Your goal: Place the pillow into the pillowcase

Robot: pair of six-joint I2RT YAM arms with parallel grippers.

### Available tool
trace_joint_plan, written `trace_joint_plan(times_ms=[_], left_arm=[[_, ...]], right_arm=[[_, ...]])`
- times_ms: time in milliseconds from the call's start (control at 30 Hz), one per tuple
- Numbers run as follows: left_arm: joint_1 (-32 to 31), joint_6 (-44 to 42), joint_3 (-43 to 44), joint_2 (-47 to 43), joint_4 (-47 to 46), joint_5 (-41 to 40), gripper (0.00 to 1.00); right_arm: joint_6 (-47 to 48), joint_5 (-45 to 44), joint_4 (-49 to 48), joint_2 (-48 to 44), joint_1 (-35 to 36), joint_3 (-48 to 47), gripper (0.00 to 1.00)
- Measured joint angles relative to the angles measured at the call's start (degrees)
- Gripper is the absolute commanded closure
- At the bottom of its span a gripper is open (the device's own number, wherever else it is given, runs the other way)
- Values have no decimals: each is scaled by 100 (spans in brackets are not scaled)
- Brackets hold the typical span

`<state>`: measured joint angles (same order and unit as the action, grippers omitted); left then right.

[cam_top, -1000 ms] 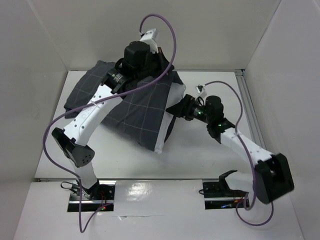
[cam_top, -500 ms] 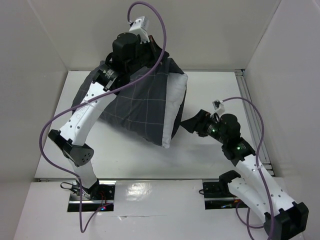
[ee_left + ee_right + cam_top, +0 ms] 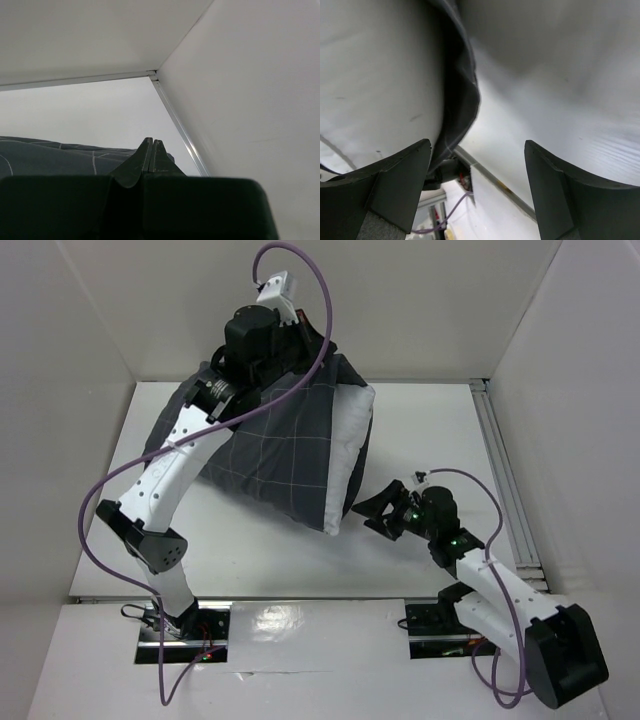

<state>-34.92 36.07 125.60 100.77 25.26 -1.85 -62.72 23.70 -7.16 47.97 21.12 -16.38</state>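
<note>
The dark grey grid-lined pillowcase (image 3: 265, 450) is held up at its far top edge, tented over the white pillow (image 3: 352, 445). The pillow's right end sticks out of the case's open side. My left gripper (image 3: 312, 352) is raised at the top of the case and shut on its cloth. In the left wrist view its fingertips (image 3: 151, 149) are pressed together, with the pillowcase (image 3: 50, 157) behind them. My right gripper (image 3: 373, 515) is open and empty, just right of the pillow's lower end. The right wrist view shows the gripper (image 3: 477, 167) open, the pillow (image 3: 375, 75) and the pillowcase's hem (image 3: 462, 100).
White walls enclose the table on the left, back and right. A metal rail (image 3: 498, 470) runs along the right edge. The left arm (image 3: 160, 480) arches over the left part of the table.
My left gripper lifted the pillowcase's top edge higher, then held still. My right gripper moved down and toward the near edge, staying open.
</note>
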Motion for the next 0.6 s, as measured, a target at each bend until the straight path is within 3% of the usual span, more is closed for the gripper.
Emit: trace_joint_plan(times_ms=[267,400,433,533,600], left_arm=[[-48,-7,-2,-13,-2,-96,100],[-48,-13,-2,-17,-2,-101,100],[-48,-15,-4,-24,0,-105,100],[-48,-20,-37,-59,-4,-114,100],[-50,-22,-92,-105,-11,-122,100]], right_arm=[[-184,428,-1073,1034,162,-160,18],[-262,474,-1497,1532,466,-227,26],[-299,470,-1611,1657,575,-236,37],[-400,461,-1930,2002,894,-267,53],[-455,472,-2046,2218,1060,-352,69]])
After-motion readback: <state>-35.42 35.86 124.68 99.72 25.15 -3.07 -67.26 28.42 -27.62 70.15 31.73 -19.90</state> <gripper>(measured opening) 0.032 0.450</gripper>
